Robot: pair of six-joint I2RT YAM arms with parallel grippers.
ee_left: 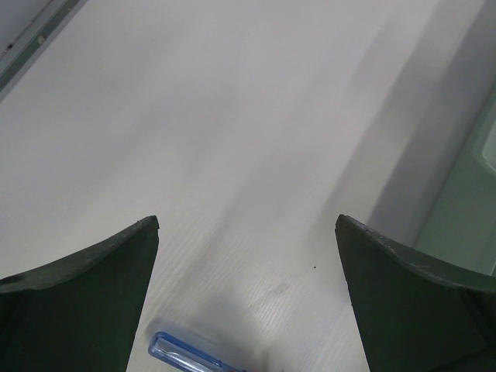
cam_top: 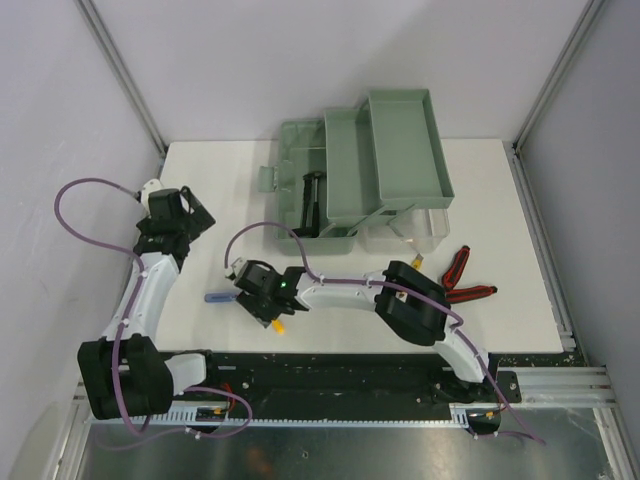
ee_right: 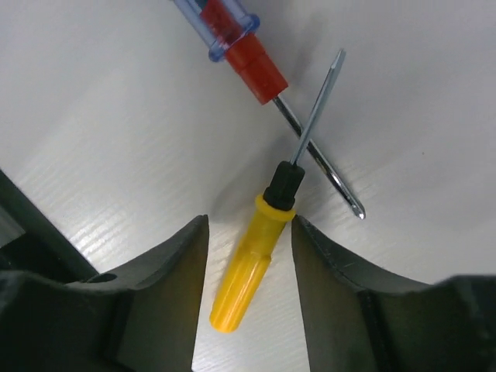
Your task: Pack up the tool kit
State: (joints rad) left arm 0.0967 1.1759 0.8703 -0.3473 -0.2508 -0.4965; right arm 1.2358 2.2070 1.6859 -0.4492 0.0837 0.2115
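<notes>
Sage-green box (cam_top: 362, 165) sits at 12 o'clock on the white table (cam_top: 240, 190), open, its upper tray swung out toward 1 o'clock. The clear lid (cam_top: 420, 228) lies flat on the table at the box's 5 o'clock corner. I see a dark tool (cam_top: 312, 202) in the bottom compartment, but it is too small to name. Pliers (cam_top: 466, 280) with red handles lie at 4 o'clock on the table, right beside the right arm.

Right gripper (cam_top: 266, 304) is down at 8 o'clock on the table. On the right wrist view the right gripper (ee_right: 250, 221) has its jaws either side of the yellow screwdriver (ee_right: 244, 271). They are narrow but not clamped, and I see a thin gap on both sides of the handle. The yellow screwdriver lies flat, tip toward 1 o'clock. Its shaft crosses the shaft of the blue screwdriver (ee_right: 232, 35), which has a clear blue handle and a red collar and runs from 11 o'clock down to 4 o'clock. I cannot tell which shaft is on top.

Left gripper (cam_top: 195, 212) is at 9 o'clock on the table, holding nothing. From its wrist view the left gripper (ee_left: 248, 294) has its jaws spread wide over bare table. The blue screwdriver (ee_left: 186, 353) handle end shows at 6 o'clock of that view, between the fingers (ee_left: 77, 302). A green box (ee_left: 474, 209) wall shows at 3 o'clock.
</notes>
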